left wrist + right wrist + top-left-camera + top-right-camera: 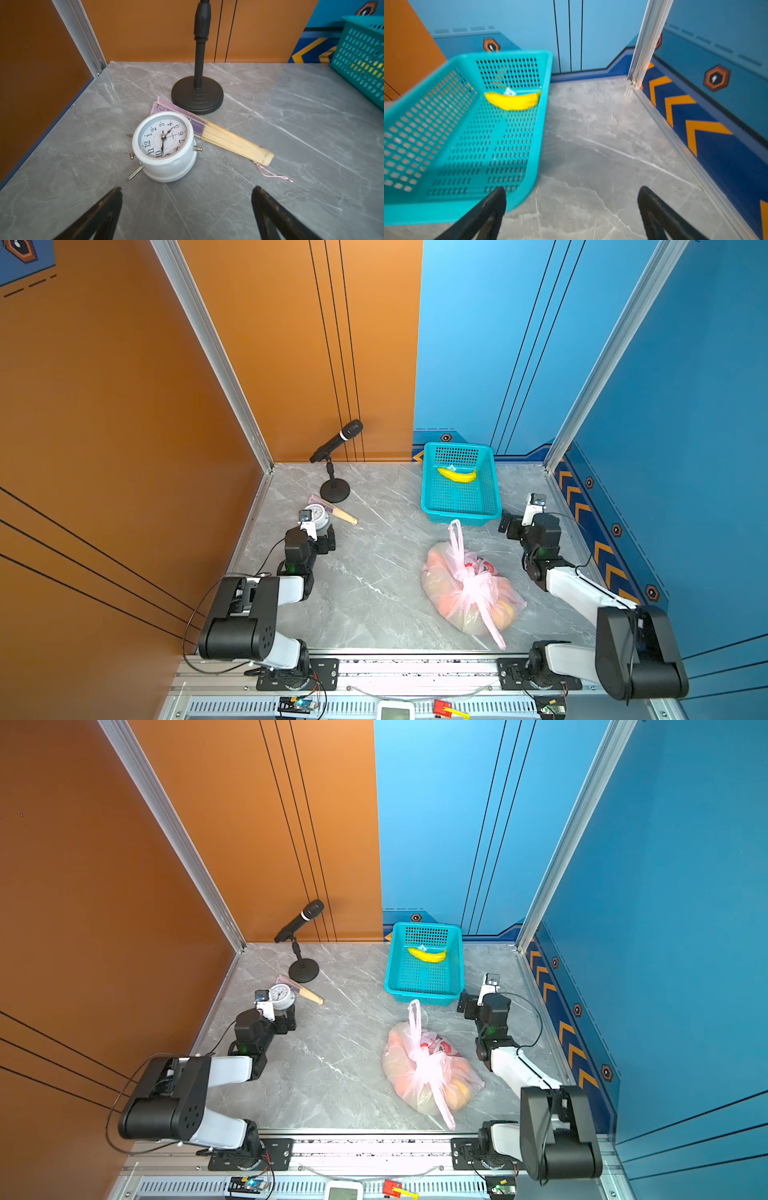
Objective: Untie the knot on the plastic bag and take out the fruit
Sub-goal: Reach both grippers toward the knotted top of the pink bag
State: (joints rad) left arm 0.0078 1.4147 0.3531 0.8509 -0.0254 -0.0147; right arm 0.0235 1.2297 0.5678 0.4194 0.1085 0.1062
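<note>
Two-tone booth w/ orange & blue walls, grey marble-look table (374, 572).
Left pincer (186, 190) & right pincer (571, 190) both wide open, empty, touching nothing.

The table (374, 564) looks like smooth grey marble. The bag (449, 593) is thin, glossy, translucent plastic; the basket (461, 502), perforated plastic; the fan (232, 143), wood slats with a purple leaf; the clock (170, 166), glossy white.

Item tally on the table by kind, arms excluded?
Microphone on stand: 1
Alarm clock: 1
Folding fan: 1
Teal basket: 1
Banana, in the basket: 1
Pink plastic bag, knotted: 1
Fruit inside the bag: count cannot be told
Total: 6
</note>
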